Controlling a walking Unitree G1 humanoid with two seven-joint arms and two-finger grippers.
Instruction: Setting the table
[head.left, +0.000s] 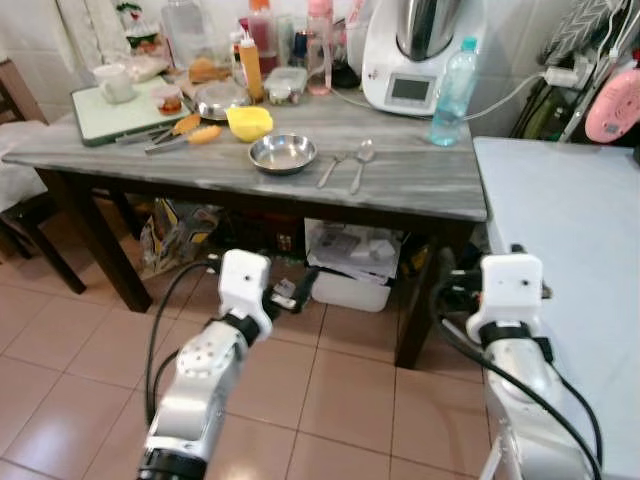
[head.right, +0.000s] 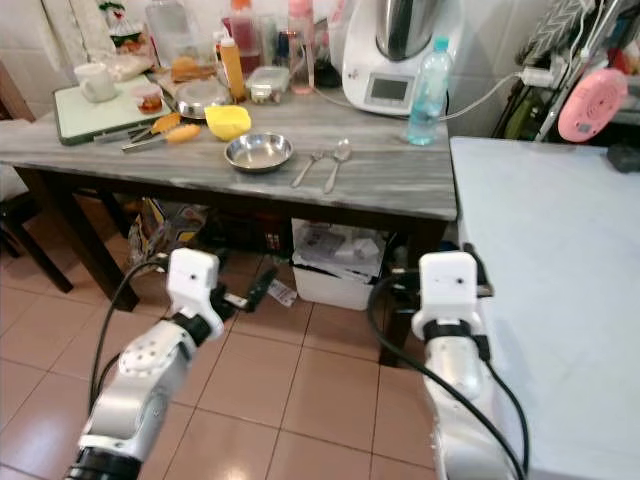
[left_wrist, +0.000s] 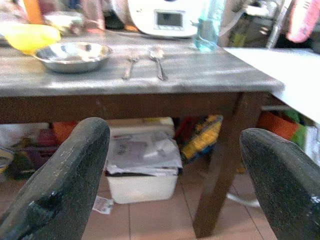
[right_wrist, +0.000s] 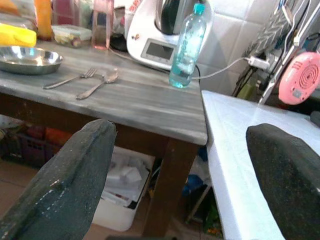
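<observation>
A steel bowl (head.left: 283, 153) sits near the front of the grey wooden table (head.left: 420, 190). A fork (head.left: 333, 169) and a spoon (head.left: 361, 160) lie side by side just right of it. Behind the steel bowl is a yellow bowl (head.left: 249, 123). Both arms are held low in front of the table, above the level of its top. In the left wrist view my left gripper (left_wrist: 175, 132) is open and empty, facing the table's front edge. In the right wrist view my right gripper (right_wrist: 181, 129) is open and empty, facing the table's right corner.
A water bottle (head.left: 453, 92) and a white kitchen machine (head.left: 420, 55) stand at the back right. A tray (head.left: 110, 115) with a mug (head.left: 114, 82), bottles and utensils crowd the back left. A white table (head.left: 570, 230) adjoins on the right. A white box (head.left: 350, 288) sits under the table.
</observation>
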